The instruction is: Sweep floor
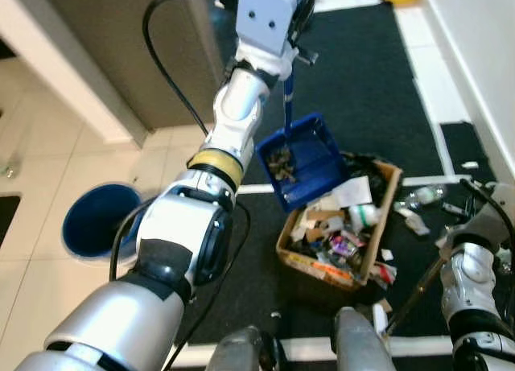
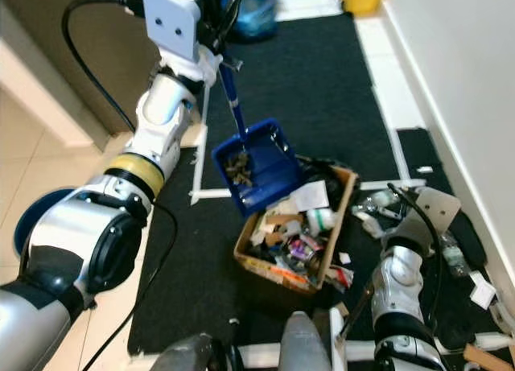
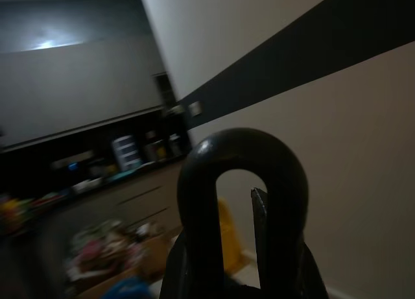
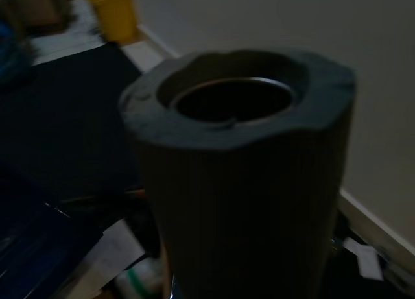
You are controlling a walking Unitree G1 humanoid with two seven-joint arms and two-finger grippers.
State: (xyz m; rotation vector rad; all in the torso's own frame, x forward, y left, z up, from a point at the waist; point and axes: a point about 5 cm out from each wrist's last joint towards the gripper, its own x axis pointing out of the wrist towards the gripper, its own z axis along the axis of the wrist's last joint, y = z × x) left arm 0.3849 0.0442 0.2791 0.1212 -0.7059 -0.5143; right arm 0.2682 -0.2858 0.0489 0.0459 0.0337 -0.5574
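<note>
Dustpan (image 1: 302,162) hanging below left hand (image 1: 299,17)

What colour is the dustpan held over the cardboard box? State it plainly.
The plastic long-handled dustpan is dark blue, clearest in the right eye view.

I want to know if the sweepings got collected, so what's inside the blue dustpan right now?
A small heap of brownish debris lies in the blue dustpan, held above the cardboard box of trash. The individual bits are too small to identify.
</note>
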